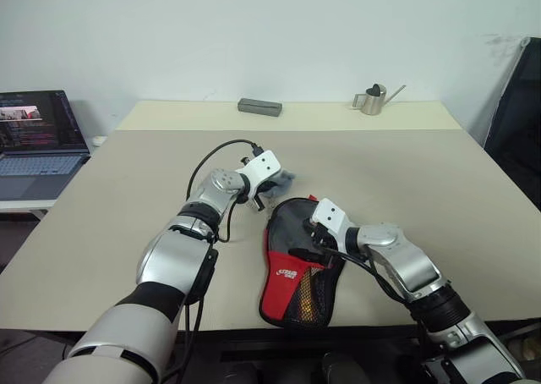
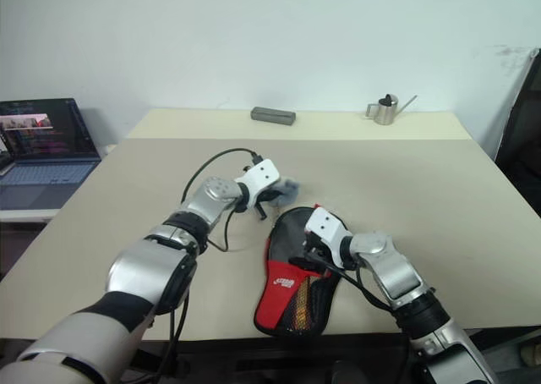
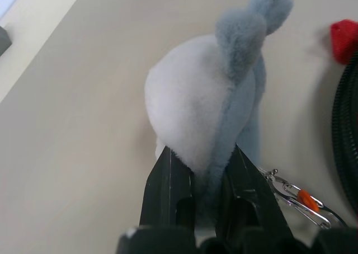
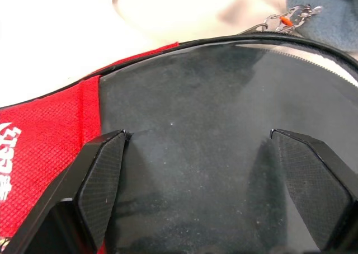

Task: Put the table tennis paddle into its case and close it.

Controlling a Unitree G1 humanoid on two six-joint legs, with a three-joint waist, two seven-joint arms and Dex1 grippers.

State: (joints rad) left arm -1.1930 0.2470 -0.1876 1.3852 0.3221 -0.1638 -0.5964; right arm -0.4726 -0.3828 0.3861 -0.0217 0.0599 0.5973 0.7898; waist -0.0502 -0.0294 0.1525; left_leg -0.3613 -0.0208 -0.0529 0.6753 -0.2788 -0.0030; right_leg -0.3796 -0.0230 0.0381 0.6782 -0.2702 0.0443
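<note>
With the case (image 1: 297, 266) lying near the table's (image 1: 423, 172) front edge (paddle apparently inside), pinned under the wide-spread right gripper (image 4: 196, 153), the plush zipper pull (image 3: 207, 114) clamped in the left gripper (image 3: 210, 175) could be torn off if tugged askew

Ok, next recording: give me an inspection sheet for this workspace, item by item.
Surface: beige table, mostly bare.
Job's things: black and red case lies flat at the near edge; paddle not separately visible.
Clutter: fluffy grey-white charm on a metal clasp by the case's far end; grey block and small metal watering can at the far edge.
Grippers: left pincer shut on the charm; right pincer open above the case's black face.
Cables: black cable loops along the left arm.
Surroundings: open laptop on a side surface, white wall.
</note>
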